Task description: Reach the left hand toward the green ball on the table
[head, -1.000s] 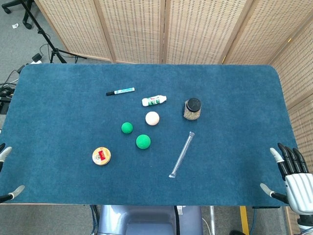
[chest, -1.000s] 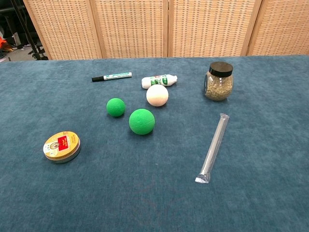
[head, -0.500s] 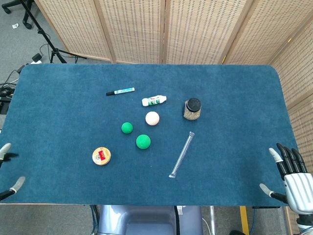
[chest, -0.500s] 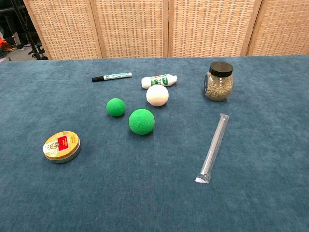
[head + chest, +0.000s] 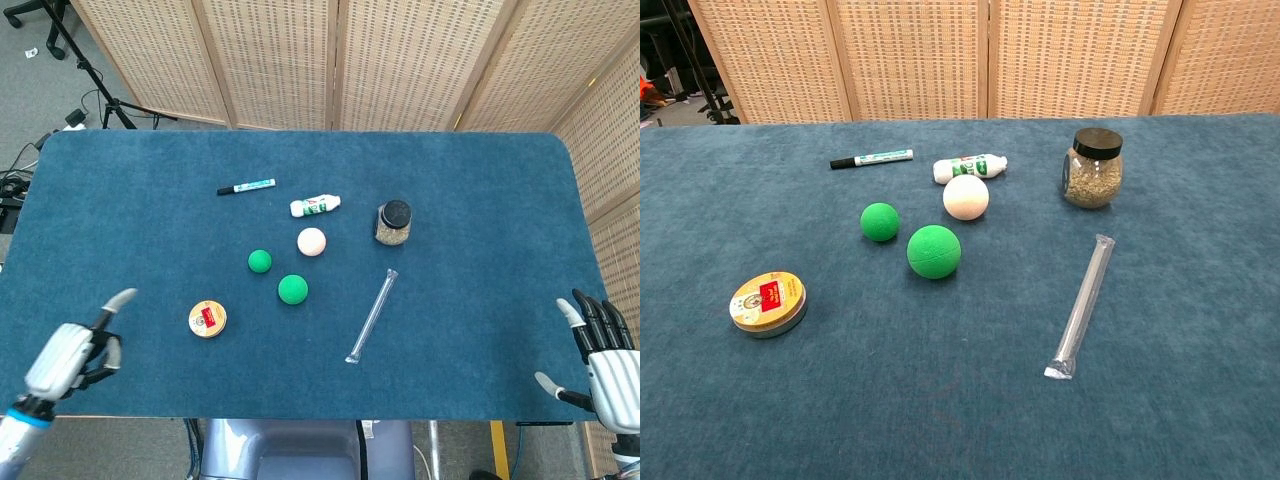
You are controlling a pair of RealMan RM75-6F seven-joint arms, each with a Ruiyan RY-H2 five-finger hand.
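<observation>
Two green balls lie mid-table: a smaller one (image 5: 260,261) (image 5: 880,222) and a larger one (image 5: 293,289) (image 5: 934,251) just to its right and nearer me. My left hand (image 5: 72,355) hovers over the table's near left corner, holding nothing, one finger stretched forward and the others partly curled. It is well to the left of both balls, beyond a round tin. My right hand (image 5: 605,358) stands open off the table's near right corner. Neither hand shows in the chest view.
A round yellow tin (image 5: 207,319) (image 5: 768,303) lies between my left hand and the balls. A white ball (image 5: 311,241), a white tube (image 5: 316,205), a marker (image 5: 246,187), a dark-lidded jar (image 5: 393,222) and a clear plastic stick (image 5: 372,315) lie around them. Wicker screens stand behind the table.
My left hand has come up from the table's left edge, where only fingertips showed, and moved inward over the near left corner. My right hand and the objects have barely moved.
</observation>
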